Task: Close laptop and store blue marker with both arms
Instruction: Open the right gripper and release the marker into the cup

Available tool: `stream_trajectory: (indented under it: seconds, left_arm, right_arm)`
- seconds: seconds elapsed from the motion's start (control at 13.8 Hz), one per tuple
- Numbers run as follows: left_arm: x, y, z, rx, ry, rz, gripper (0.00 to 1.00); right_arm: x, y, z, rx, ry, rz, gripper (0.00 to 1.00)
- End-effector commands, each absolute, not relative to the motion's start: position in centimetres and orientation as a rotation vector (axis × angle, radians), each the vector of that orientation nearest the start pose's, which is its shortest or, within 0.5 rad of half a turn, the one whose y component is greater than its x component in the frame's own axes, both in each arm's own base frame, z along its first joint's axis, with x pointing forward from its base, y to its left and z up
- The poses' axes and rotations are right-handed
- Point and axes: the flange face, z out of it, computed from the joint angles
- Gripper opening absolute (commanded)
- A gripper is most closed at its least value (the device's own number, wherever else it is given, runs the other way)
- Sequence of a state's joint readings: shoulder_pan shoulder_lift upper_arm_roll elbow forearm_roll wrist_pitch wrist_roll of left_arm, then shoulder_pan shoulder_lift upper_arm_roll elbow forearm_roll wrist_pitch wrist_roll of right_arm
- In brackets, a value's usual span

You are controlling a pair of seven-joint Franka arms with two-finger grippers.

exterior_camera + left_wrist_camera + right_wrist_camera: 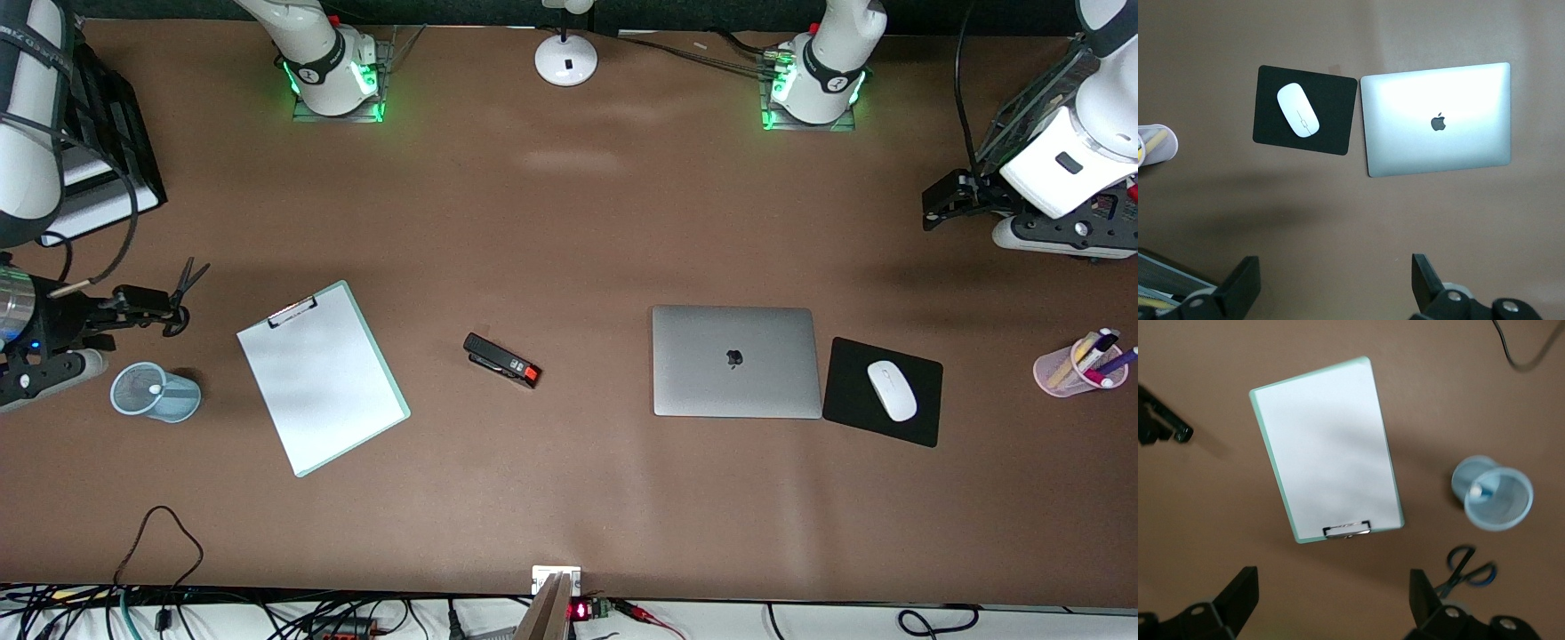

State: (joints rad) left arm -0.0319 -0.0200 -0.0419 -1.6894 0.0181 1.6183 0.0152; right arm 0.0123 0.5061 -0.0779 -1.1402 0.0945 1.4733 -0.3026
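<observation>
Laptop [736,361] shut flat on table [569,222], touching mousepad [883,391] toward left arm's end. Left gripper [1331,287] parked high at that end, fingers spread, holding nothing. Right gripper [1331,603] likewise spread, above scissors [182,289] beside clipboard [322,377]. Blue marker not identifiable.

Desk layout
Laptop [736,361] closed, beside mousepad [883,391] bearing mouse [892,390]; stapler [502,360] between laptop and clipboard [322,378].

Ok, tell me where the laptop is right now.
In the front view the laptop lies shut on the table toward the left arm's end, beside the black mousepad carrying the white mouse.
</observation>
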Motion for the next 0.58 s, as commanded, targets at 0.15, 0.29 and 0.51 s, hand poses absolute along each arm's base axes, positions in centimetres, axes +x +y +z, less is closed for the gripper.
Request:
stream_trajectory:
  seconds: [0.15,0.29,0.51]
  left_arm:
    - [55.0,-3.7,58.9,-3.119,0.164,0.088,1.00]
    - [55.0,-3.7,58.9,-3.119,0.164,0.088,1.00]
    - [55.0,-3.7,58.9,-3.119,0.164,0.091,1.00]
  right_arm:
    - [64.5,-1.2,51.8,-3.074,0.023,0.375,1.00]
    - [63.9,-1.9,52.7,-3.117,0.015,0.388,1.00]
    - [63.2,-3.2,53.7,-3.135,0.045,0.297,1.00]
